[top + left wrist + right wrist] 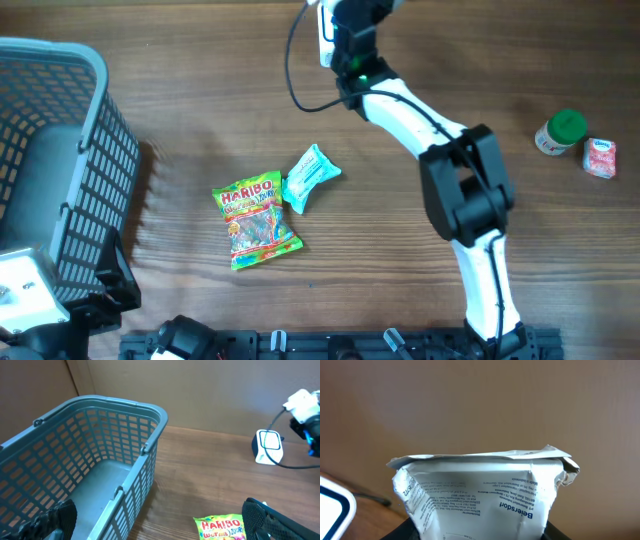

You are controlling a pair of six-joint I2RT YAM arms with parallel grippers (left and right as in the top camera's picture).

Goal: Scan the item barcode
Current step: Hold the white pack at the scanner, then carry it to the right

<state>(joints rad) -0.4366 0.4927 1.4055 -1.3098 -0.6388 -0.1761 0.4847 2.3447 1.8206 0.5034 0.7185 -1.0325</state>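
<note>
On the far left of the brown wooden table (380,290) stands a big blue-grey plastic basket (95,150) with slotted walls. Just by its near corner hangs the left gripper (160,527), and its two black fingers (55,517) are spread wide apart. To the right, near the middle of the table, a bright green and yellow Haribo sweet bag (255,222) lies flat on the wood. A small teal packet (311,177) lies touching its top right corner. Further right, at the far edge, sits a small white scanner box (269,447) with a dark-rimmed window and a thin black cable (300,466) running off it. The right gripper (475,534) is up beside the scanner box, and its fingers are closed on a crinkly white packet (480,495) with blue and dark print. This packet is held up off the table, just to the right of the scanner box, and its print reads upside down in the right wrist view. Far to the right stands a small white jar with a green lid (560,132), and just beside it lies a little red and white packet (600,158).
</note>
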